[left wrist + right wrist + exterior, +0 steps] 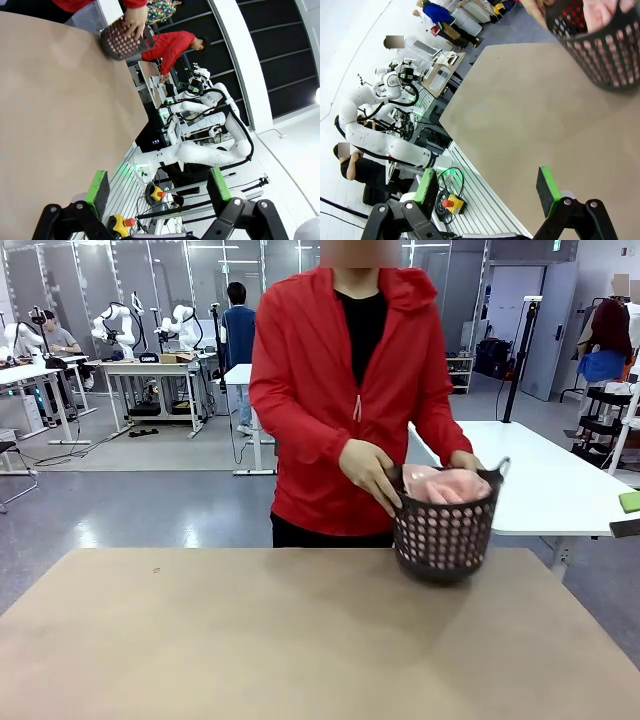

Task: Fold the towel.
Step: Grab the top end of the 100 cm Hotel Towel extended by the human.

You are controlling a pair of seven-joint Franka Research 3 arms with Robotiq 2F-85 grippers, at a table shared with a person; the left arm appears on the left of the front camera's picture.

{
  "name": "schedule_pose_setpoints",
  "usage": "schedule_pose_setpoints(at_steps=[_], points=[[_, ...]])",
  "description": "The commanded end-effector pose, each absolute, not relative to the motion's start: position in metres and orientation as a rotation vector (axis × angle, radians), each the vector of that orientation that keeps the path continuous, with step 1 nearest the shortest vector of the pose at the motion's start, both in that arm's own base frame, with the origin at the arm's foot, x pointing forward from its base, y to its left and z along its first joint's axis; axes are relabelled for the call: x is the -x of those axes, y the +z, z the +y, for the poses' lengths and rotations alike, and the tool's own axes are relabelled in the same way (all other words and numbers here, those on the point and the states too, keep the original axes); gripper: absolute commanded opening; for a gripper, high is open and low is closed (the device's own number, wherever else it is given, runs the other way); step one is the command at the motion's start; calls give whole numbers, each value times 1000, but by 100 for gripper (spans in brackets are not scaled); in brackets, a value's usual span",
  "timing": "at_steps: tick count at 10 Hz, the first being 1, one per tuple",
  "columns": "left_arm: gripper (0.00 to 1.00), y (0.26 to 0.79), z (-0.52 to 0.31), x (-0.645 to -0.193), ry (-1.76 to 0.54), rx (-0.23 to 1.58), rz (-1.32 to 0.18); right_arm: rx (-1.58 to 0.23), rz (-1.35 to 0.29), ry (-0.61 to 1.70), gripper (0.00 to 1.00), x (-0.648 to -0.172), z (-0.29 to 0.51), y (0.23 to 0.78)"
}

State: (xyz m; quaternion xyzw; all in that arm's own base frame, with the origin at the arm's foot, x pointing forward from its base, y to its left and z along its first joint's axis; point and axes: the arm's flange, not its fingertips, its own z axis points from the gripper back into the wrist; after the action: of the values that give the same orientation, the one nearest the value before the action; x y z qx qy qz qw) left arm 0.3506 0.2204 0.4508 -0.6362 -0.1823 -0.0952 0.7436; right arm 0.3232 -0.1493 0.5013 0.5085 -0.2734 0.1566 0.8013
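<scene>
The flat brown tabletop (250,640) lies open over its near, middle and left stretches. At its far right edge stands a dark perforated plastic basket (443,540). A person's one hand (368,472) grips its left rim and the other hand (465,460) its right, hemming in the pale pink terry towel (450,485) bunched inside.

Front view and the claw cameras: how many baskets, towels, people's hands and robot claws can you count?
Basket: 1
Towel, pink, stuffed in the basket: 1
Person's hands: 2, one hand at the basket's left rim, other hand at its right rim
Robot claws: 2, left claw and right claw, both open
Total: 6
</scene>
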Motion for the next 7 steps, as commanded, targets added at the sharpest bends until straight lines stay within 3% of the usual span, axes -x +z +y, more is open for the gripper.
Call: schedule_pose_setpoints(at_steps=[1, 7], points=[[100, 453, 219, -345, -230, 1401, -406, -1098, -606, 351, 100, -326, -150, 502], [100, 453, 219, -345, -230, 1401, -406, -1098, -606, 351, 100, -326, -150, 502]])
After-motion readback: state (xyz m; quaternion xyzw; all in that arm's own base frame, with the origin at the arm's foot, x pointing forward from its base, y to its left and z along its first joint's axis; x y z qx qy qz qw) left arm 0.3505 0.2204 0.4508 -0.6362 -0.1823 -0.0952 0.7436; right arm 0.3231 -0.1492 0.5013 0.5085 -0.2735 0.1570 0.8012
